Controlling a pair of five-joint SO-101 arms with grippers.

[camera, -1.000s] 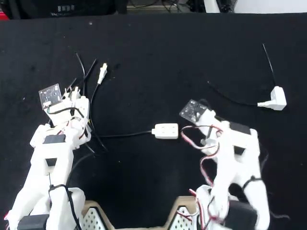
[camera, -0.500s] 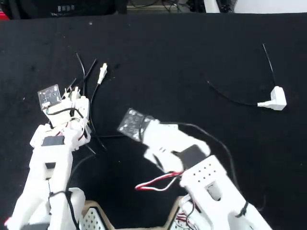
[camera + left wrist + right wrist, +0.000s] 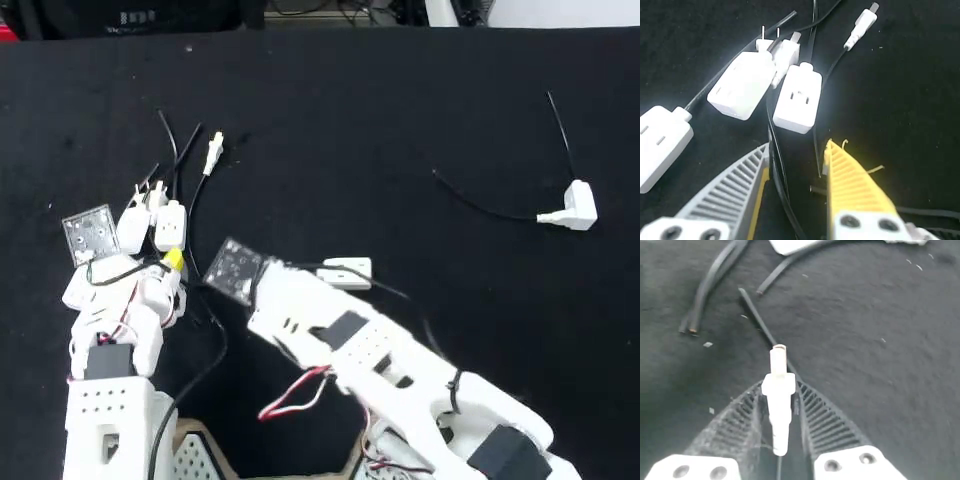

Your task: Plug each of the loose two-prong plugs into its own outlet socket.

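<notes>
Black cloth covers the worktop point(image 3: 420, 130). Nearest the bases, the right arm point(image 3: 380, 350) slants from five o'clock toward the centre-left. The right pincer point(image 3: 780, 387) is clamped on a slim white plug point(image 3: 778, 410). The plug's long axis runs along the fingers, and its metal tip points straight out ahead over bare cloth, where a thin black wire point(image 3: 757, 320) lies.

At seven o'clock stands the left arm point(image 3: 110, 330). The left pincer point(image 3: 797, 150) is spread apart, one finger grey and one yellow, gripping nothing, with a black cord point(image 3: 782, 180) lying between them. Just past its fingertips lies a white outlet block point(image 3: 797, 97), two slots facing up, long axis pointing away from the pincer. A second white block point(image 3: 742, 85) lies just beside it, angled, and a third block point(image 3: 660, 140) sits a little apart. Two bare prongs point(image 3: 763, 32) stick up beyond the second block; whose they are I cannot tell.

Near the worktop's centre a further outlet point(image 3: 345, 272) lies with its long axis nine-to-three, partly behind the right arm. Farther, at ten o'clock, a loose slim plug point(image 3: 213, 152) points its prongs toward twelve, its lead trailing back toward six. Well apart at two o'clock, an angled white plug point(image 3: 578, 205) lies with its narrow end toward nine.
</notes>
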